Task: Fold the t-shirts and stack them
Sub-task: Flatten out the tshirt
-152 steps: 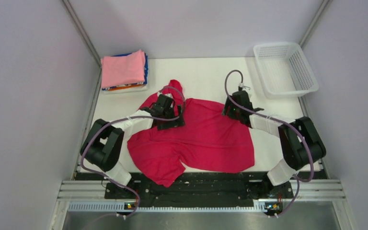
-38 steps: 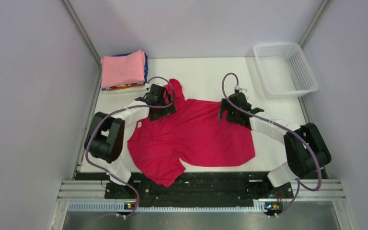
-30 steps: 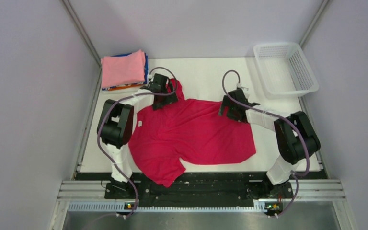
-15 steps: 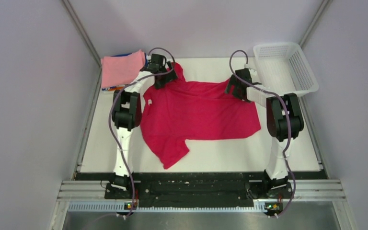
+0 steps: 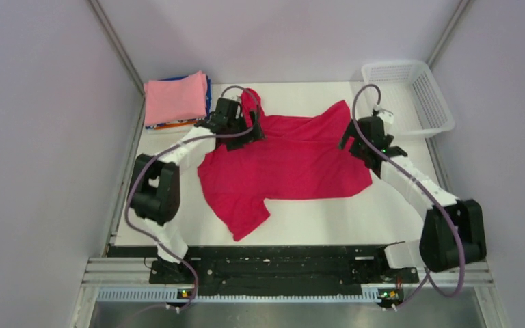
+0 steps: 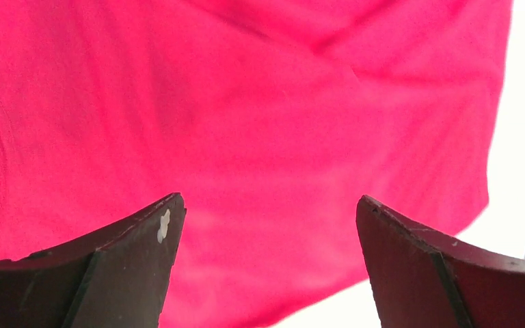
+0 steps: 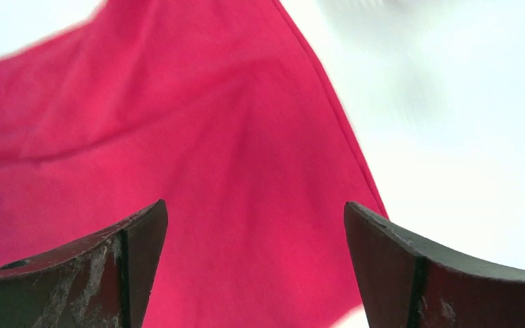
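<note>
Top view: the red t-shirt (image 5: 287, 160) lay rumpled on the bench (image 5: 314, 219), with the folded stack (image 5: 176, 99) off its far-left corner and the basket (image 5: 393, 65) off its far-right. The left gripper (image 5: 246, 131) was over its far-left edge, the right gripper (image 5: 354, 142) over its far-right corner. Left wrist: jaws spread wide, gripping nothing, red cloth underneath. Right wrist: same deal.

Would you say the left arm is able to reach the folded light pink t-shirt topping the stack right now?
Probably yes: the left gripper, jaws open, hangs over the crimson-red cloth t-shirt right beside the folded light pink t-shirt, and nothing stands between them.
</note>
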Robot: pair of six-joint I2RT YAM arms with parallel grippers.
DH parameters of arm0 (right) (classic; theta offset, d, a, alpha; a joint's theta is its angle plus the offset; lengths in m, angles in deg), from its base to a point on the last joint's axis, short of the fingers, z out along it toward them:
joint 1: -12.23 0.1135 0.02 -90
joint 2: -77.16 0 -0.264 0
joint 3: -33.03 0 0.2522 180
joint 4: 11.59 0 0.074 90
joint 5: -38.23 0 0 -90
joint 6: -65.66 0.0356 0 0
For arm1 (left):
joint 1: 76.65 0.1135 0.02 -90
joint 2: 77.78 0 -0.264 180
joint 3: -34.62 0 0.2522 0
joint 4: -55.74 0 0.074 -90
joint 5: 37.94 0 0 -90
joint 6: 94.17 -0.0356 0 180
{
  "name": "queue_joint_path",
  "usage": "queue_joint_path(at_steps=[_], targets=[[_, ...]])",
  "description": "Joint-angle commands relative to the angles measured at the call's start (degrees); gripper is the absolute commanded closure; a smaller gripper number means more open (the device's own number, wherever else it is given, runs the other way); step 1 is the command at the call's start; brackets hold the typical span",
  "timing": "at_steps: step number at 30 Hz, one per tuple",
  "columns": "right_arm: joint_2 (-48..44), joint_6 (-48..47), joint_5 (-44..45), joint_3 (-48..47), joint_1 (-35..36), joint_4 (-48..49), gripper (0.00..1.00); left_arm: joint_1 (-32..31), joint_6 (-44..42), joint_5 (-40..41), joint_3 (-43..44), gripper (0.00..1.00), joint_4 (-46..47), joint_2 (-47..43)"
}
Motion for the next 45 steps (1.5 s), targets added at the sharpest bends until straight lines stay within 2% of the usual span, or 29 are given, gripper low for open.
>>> queue_joint_path(at_steps=[1, 6, 11, 14, 16, 18, 22, 23, 24, 26, 30, 32, 34, 36, 37, 41, 42, 43, 45], targets=[[-10.0, 6.2, 1.2, 12.1, -1.0, -5.9, 0.03, -3.4, 0.1, 3.4, -14.2, 0.01, 6.4, -15.5], [-16.8, 9.4, -1.2, 21.4, -2.1, -6.1, 0.14, -5.8, 1.5, 3.7, -29.6, 0.01, 10.5, -24.8], [-14.9, 10.9, -2.3, 24.6, -2.0, -3.2, 0.34, -5.8, 5.4, 3.4, -40.6, 0.01, 16.0, -28.2], [-11.9, 11.7, -2.0, 24.7, -2.1, 0.2, 0.45, -5.8, 5.6, 4.1, -41.5, 0.01, 15.8, -27.5], [-9.6, 12.0, -1.5, 23.8, -2.1, 1.6, 0.63, -5.8, 5.6, 5.2, -41.4, 0.01, 15.0, -27.0], [-7.4, 11.4, -0.5, 22.3, -2.0, 2.4, 0.76, -5.8, 5.5, 6.2, -41.5, 0.01, 14.6, -26.8], [-2.4, 10.1, -0.5, 17.9, -2.0, -1.1, 0.85, -5.8, 5.6, 8.4, -41.9, 0.01, 14.4, -27.0], [-1.5, 9.9, -0.7, 17.2, -2.0, -1.8, 0.97, -5.8, 5.7, 8.7, -42.1, 0.01, 14.3, -27.0], [-0.7, 9.6, -0.6, 16.3, -2.0, -2.9, 1.0, -5.8, 5.8, 8.7, -42.1, 0.01, 14.1, -27.0], [0.8, 7.8, -0.9, 12.5, -2.0, -7.8, 1.0, -5.8, 5.4, 10.1, -42.0, 0.01, 13.1, -27.2], [4.9, 0.5, -0.2, -2.8, -1.3, -31.3, 1.0, -5.8, 4.9, 12.8, -41.9, 0.01, 11.7, -28.2], [7.6, 1.0, 6.2, -10.2, 0.1, -43.8, 1.0, -5.8, 4.8, 12.8, -42.0, 0.01, 11.9, -28.6], [10.0, 6.3, 16.3, -15.1, 1.5, -54.0, 1.0, -5.8, 4.6, 12.7, -42.0, 0.01, 12.0, -28.5], [11.0, 9.1, 18.5, -16.9, 2.1, -57.3, 1.0, -5.8, 4.4, 12.9, -41.8, 0.01, 11.8, -28.3], [11.1, 8.8, 17.9, -17.0, 2.7, -56.9, 0.96, -5.8, 4.4, 13.0, -41.7, 0.01, 11.8, -28.0], [13.4, 8.5, 17.4, -16.3, 4.3, -56.3, 0.43, -5.7, 4.3, 13.1, -41.1, 0.01, 11.3, -27.2], [13.9, 8.7, 18.3, -16.3, 4.3, -56.3, 0.33, -5.7, 4.3, 13.0, -41.1, 0.01, 11.3, -27.0], [14.1, 8.8, 18.8, -16.4, 4.3, -56.3, 0.24, -5.7, 4.3, 13.0, -41.1, 0.01, 11.3, -26.9], [14.0, 8.9, 19.4, -16.5, 4.3, -55.8, 0.18, -5.7, 4.6, 13.3, -41.0, 0.01, 11.0, -26.7]])
